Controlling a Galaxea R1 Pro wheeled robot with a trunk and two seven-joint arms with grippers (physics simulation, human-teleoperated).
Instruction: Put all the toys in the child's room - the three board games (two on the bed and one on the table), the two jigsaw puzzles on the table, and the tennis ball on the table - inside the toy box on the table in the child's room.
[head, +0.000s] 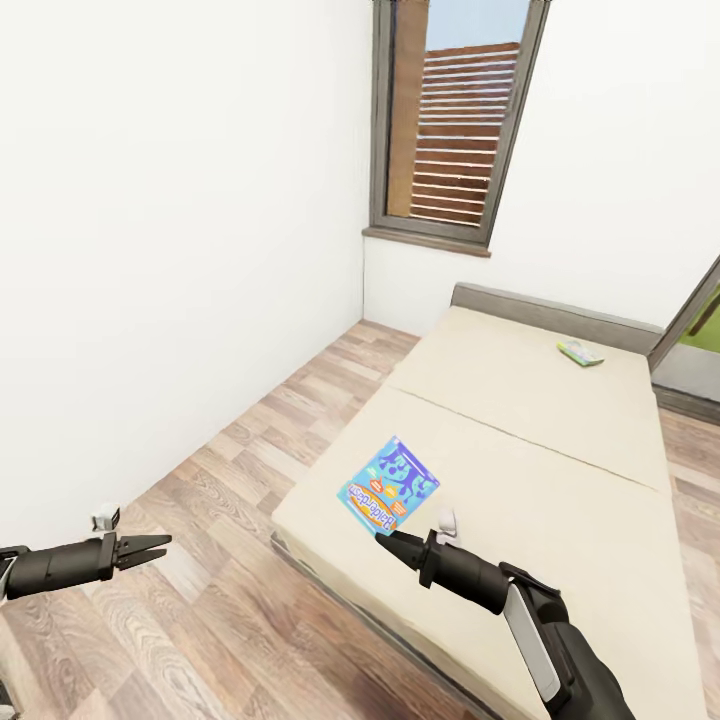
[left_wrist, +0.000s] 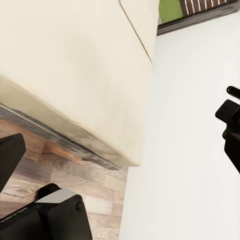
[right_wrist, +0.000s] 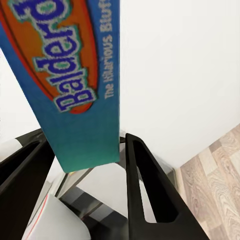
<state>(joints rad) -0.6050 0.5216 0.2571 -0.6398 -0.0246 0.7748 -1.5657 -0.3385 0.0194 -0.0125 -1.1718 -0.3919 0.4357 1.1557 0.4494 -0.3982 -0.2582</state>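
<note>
Head view, right tool (head: 388, 541) apparently grasping blue board game (head: 389, 484), left tool (head: 150, 547) released, bed (head: 560, 470).

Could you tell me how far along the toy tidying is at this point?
Nothing looks finished. In hand: the right gripper has its fingers around the edge of the blue Balderdash board game over the bed. Left: a second game box lies near the headboard. The left gripper hangs free.
</note>
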